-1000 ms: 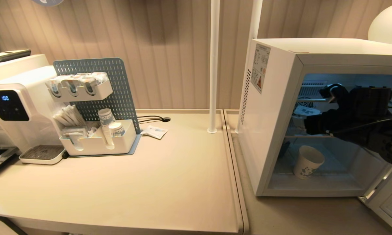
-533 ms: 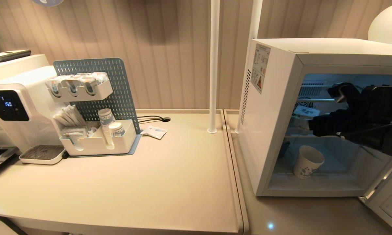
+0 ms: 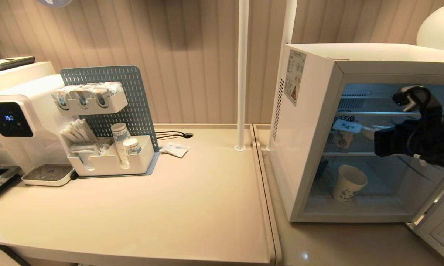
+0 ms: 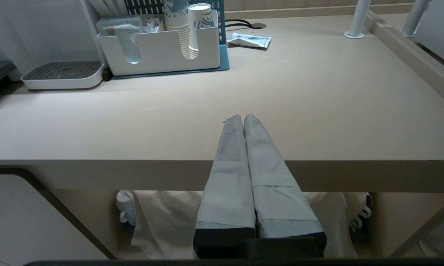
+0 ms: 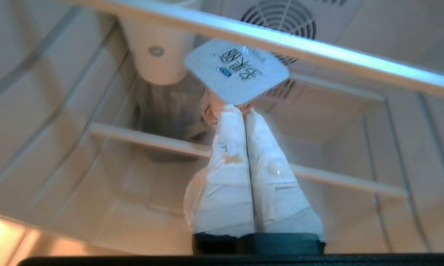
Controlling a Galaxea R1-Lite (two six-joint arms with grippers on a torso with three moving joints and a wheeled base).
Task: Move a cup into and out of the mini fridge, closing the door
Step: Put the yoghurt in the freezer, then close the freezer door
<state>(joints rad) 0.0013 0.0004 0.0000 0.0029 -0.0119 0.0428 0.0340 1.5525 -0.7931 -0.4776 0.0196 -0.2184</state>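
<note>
Cup [image 3: 348, 188] on mini fridge [image 3: 310, 111] floor, right hand [image 5: 244, 112] seemingly empty.

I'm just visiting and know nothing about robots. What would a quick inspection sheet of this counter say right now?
Surface: beige counter, mostly bare.
Job's things: paper cup standing on the mini fridge floor; door open.
Clutter: foil-lidded tub on the middle shelf; organizer with stacked cups; water dispenser; sachet.
Grippers: right gripper shut, empty, at the fridge opening; left gripper shut, parked at the counter's front edge.
Cables: black cable running into a counter hole.
Surroundings: ribbed wall, two white poles.
</note>
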